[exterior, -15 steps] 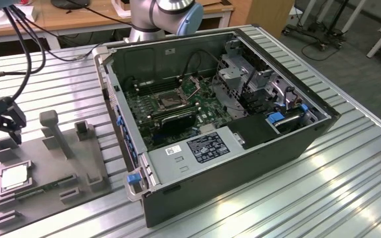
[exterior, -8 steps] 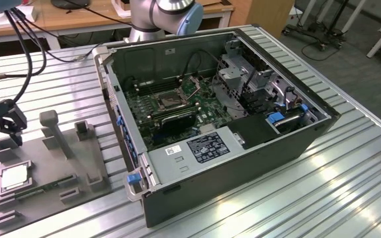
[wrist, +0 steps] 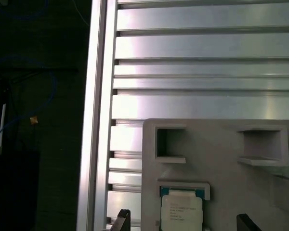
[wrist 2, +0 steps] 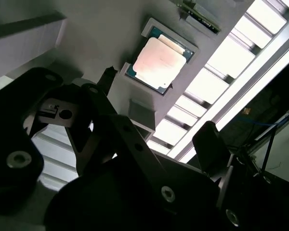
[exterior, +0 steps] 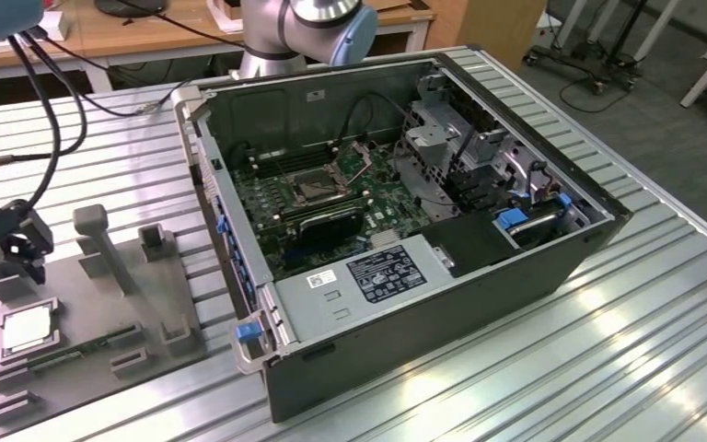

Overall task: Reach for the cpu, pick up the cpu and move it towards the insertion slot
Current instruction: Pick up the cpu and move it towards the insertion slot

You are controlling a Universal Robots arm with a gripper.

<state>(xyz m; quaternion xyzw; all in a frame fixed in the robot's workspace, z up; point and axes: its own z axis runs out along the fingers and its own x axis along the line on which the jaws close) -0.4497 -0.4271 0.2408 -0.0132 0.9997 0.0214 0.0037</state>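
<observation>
The cpu (exterior: 28, 329) is a small silvery square with a greenish rim, lying flat in a recess of the grey tray (exterior: 144, 364) at the exterior view's left. It also shows in both wrist views, cpu (wrist 2: 159, 60) and cpu (wrist: 181, 211). My gripper (exterior: 16, 250) hangs just above the tray, a little beyond the chip and not touching it. It is open and holds nothing: one dark fingertip (wrist 2: 107, 77) and the other fingertip (wrist 2: 209, 139) stand wide apart, either side of the chip's line. The insertion slot (exterior: 314, 187) is a dark square socket on the green motherboard inside the open case.
The open computer case (exterior: 452, 276) fills the table's middle, its walls rising around the motherboard. Grey posts (exterior: 96, 244) stand up from the tray beside my gripper. A narrow green stick (exterior: 84, 350) lies on the tray. The ribbed metal table's edge (wrist: 94, 120) runs close by.
</observation>
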